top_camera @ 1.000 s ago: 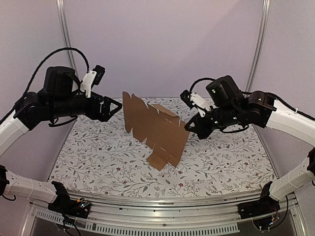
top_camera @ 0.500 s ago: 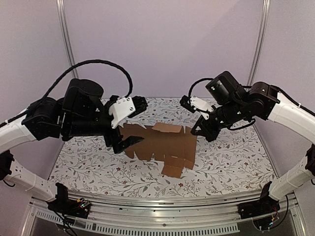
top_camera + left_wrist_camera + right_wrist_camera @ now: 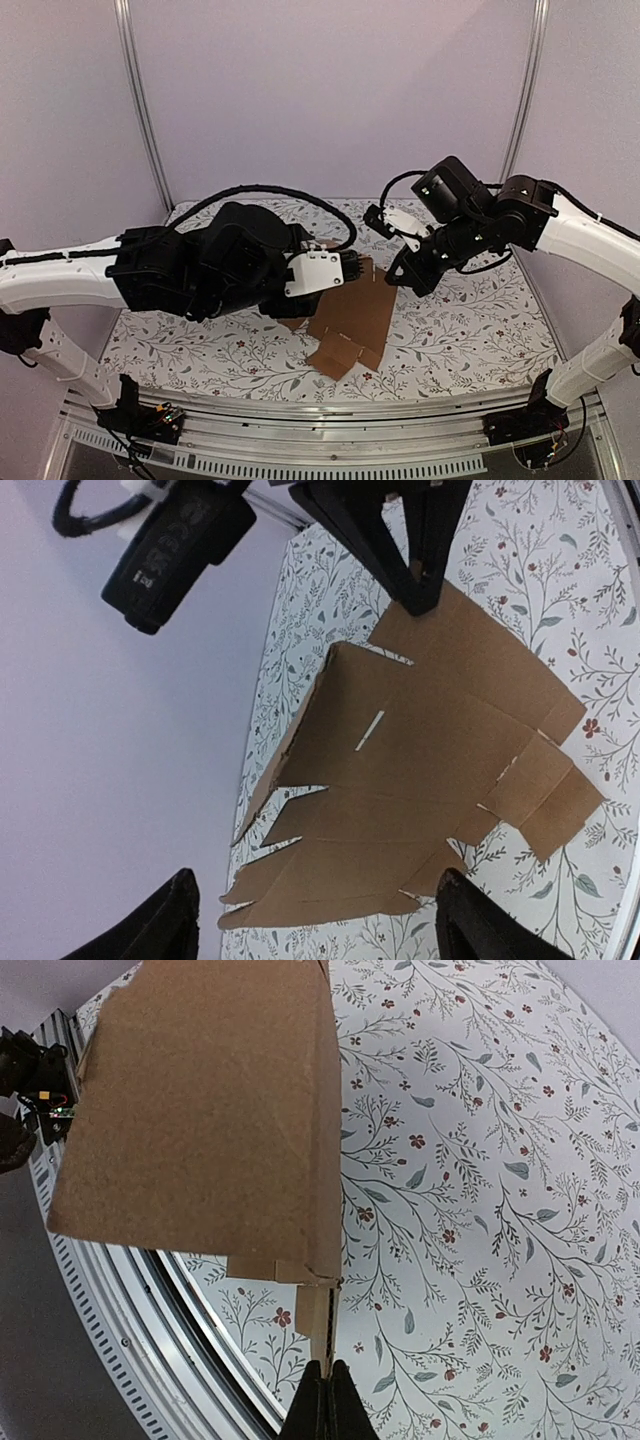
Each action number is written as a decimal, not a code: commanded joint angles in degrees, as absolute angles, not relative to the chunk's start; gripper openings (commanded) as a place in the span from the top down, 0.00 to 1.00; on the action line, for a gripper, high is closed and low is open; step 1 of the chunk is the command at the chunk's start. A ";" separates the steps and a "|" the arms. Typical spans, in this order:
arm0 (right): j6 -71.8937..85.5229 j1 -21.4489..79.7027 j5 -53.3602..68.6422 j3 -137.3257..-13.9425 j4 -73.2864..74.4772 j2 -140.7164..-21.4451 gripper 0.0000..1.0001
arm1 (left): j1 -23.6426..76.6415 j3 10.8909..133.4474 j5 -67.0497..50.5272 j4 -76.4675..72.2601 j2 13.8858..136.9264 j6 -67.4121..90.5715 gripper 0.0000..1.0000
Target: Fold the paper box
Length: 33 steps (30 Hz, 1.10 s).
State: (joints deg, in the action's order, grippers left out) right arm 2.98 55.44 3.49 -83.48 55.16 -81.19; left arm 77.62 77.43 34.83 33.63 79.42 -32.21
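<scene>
Paper box (image 3: 352,312) now held over table (image 3: 470,330)

The paper box (image 3: 355,310) is plain brown. The table (image 3: 465,330) is white, patterned with grey leafy sprigs and small dark-red flowers. The left arm (image 3: 200,270) and right arm (image 3: 490,220) are mostly black with white sections. The wall (image 3: 330,90) is pale lilac.
</scene>
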 commanded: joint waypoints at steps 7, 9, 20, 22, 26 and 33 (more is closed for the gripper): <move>5.39 55.69 6.68 -79.47 52.24 -78.22 1.00 | 78.47 79.57 39.62 26.06 87.03 -38.98 0.30; 5.37 55.65 7.22 -78.87 52.05 -77.84 1.00 | 78.07 79.59 39.15 24.49 87.19 -40.04 0.34; 4.27 55.91 8.53 -76.96 50.95 -75.66 1.00 | 74.50 81.88 32.80 24.76 88.68 -40.28 0.49; 4.05 55.99 8.93 -76.75 50.85 -75.42 1.00 | 73.86 82.24 32.00 25.57 88.98 -39.59 0.54; 3.69 56.19 9.26 -76.56 50.67 -75.33 1.00 | 73.40 82.40 30.90 26.08 89.57 -39.20 0.65; 3.45 56.34 9.12 -76.51 50.25 -75.41 1.00 | 72.78 82.51 30.19 26.81 90.45 -39.03 0.81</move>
